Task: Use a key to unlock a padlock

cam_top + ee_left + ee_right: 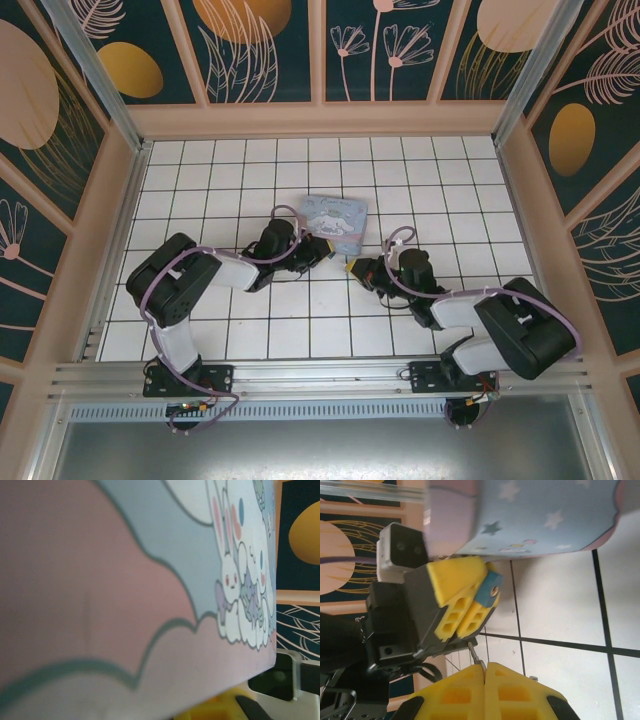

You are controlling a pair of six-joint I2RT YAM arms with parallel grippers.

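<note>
While the left gripper [478, 599] is pinching the padlock [489, 591] just beside the box [545, 515], the right gripper [484, 670] is clamping the key [475, 655]. A tilted key is risking a jam.

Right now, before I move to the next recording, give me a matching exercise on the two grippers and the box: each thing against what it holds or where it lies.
Things
1. left gripper
2. right gripper
3. pale blue cartoon-printed box

States
A. shut on the thin metal key
B. lying on the white grid tiles, just past both grippers
C. shut on the small blue padlock, between yellow fingers

Pairs: 1-C, 2-A, 3-B
</note>
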